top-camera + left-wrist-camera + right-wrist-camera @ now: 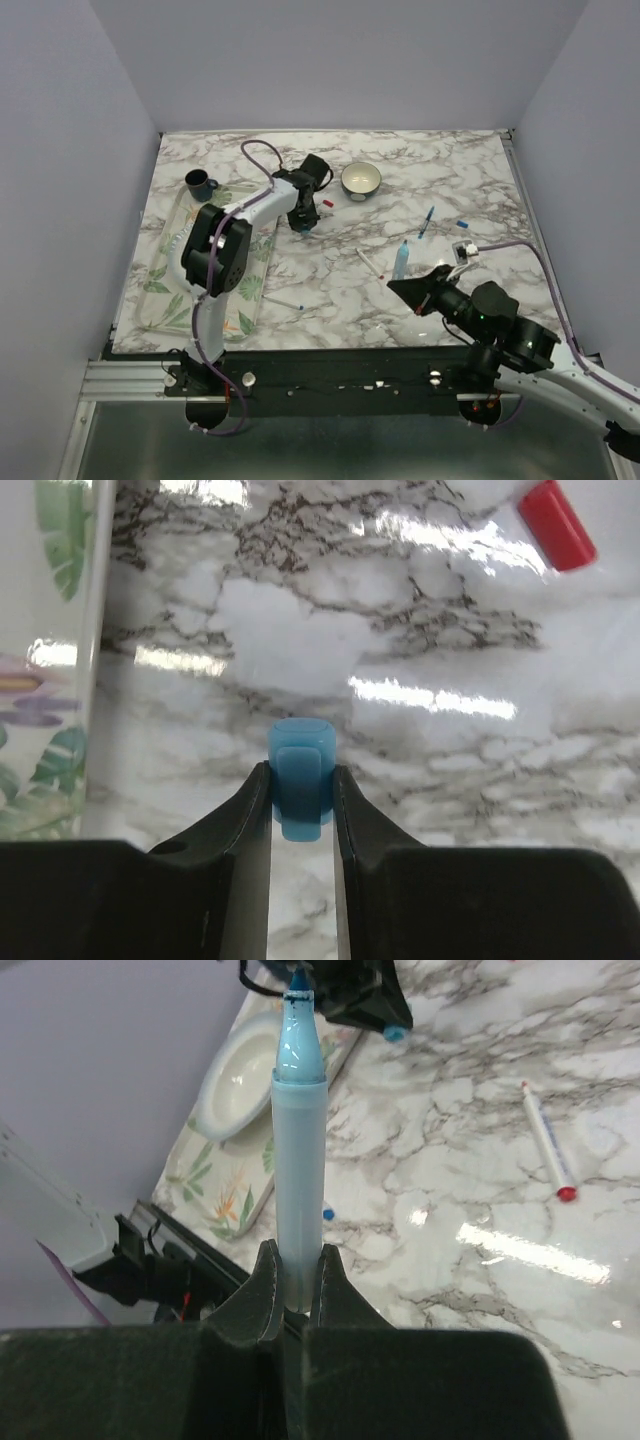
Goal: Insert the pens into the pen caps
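I am at the mating step for the light blue pair. My left end effector [300, 792] is clamped on the light blue cap [300, 778] just above the desk [470, 180], a little nearer the arm bases than the bowl [361, 181]. My right end effector [293, 1272] grips the pale blue marker [298, 1160] by its barrel, tip outward, well nearer the bases than the bowl and apart from the cap. Next I judge I must bring the two together, turn the cap's open end toward the tip, line up the axes and push. I cannot tell which way the cap opens. A red cap [556, 523] lies just beside the bowl, and a white pen with a red tip [548, 1140] lies between the bowl and the marker. Both sit close to the path.
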`<state>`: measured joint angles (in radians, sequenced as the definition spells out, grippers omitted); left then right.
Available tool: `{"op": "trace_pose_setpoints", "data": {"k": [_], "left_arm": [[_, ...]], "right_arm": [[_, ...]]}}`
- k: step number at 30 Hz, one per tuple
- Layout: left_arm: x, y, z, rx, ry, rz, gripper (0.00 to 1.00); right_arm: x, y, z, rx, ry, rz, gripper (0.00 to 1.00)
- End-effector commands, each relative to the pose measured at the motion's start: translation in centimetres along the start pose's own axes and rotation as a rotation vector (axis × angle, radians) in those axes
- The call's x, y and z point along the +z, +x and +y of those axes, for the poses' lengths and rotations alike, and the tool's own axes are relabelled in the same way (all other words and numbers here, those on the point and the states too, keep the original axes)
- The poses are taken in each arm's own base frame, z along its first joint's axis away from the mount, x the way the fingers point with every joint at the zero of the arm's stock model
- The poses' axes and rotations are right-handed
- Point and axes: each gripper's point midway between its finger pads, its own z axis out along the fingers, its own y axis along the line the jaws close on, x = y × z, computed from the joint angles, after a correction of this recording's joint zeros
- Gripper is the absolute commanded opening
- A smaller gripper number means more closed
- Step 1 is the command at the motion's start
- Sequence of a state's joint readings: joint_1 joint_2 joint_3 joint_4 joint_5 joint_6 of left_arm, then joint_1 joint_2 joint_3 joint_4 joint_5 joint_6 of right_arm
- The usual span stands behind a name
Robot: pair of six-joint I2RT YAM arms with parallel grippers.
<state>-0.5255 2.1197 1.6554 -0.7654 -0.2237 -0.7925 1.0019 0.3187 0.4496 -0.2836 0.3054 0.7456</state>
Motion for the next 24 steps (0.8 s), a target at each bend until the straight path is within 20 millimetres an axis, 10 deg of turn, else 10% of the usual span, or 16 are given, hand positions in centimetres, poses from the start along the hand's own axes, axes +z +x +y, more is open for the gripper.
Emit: {"op": "trace_pose_setpoints", "data": {"k": [1,5,11,24], "left_arm": [[-10.5,-0.6,-3.2,0.030,0.331,-0.092,0.00],[-19.1,0.0,-4.4,0.056,0.524,-0.232,0.00],[-25.7,2.6,-3.7,0.030,0.762,-0.287,0.00],[-26.8,5.1,-0.4,-0.017,0.781,-0.297,0.00]], "right_arm": [[1.0,2.8,3.9,-0.067,-0.177,0.174,0.01],[3.6,4.4,4.8,-0.026,-0.179,0.233,0.01],[6.6,5.2,7.2,-0.025,-0.203,0.270,0.01],[10.0,6.7,11.1,-0.091,-0.224,0.322,0.01]]}}
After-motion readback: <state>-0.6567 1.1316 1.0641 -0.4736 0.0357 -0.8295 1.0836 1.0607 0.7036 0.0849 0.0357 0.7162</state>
